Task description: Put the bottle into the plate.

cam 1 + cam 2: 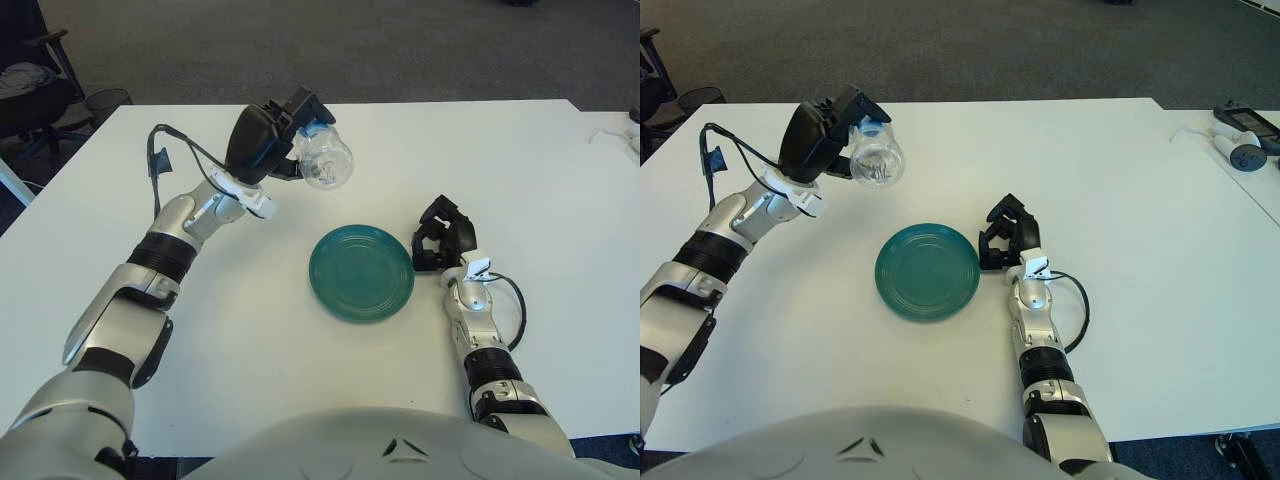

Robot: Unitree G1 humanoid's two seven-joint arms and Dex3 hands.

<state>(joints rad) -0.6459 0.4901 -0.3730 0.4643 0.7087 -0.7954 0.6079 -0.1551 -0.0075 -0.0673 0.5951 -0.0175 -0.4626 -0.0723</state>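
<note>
I take the plate [362, 272] as my landmark. My left hand [262, 142] is up above the worktop [520, 160], beyond and to the left of the plate, and its fingers [305, 103] are curled around the neck end of the bottle [326, 160]; they have a firm wrap on it, as far as I can judge. The bottle is off the worktop, held in the air, short of the plate's far-left rim and not yet over it. Its long axis lies tipped toward the camera: the blue cap end sits inside the fingers and the rounded base points out and down toward the plate. So the plate lies nearer to me and to the right of the held bottle, and the coming carry has to go that way and then down.

My right hand [445, 234] shows just beside the plate's right rim, fingers curled in and holding nothing. It is nearer the plate, but the left hand has the load.

The bottle is clear plastic, thin-walled and glossy, apparently empty, so light and likely to roll once laid on its side. The plate is a round, shallow, teal dish with faint rings and a low raised rim, which I reckon should check a slow roll. The worktop is flat, matte white.
</note>
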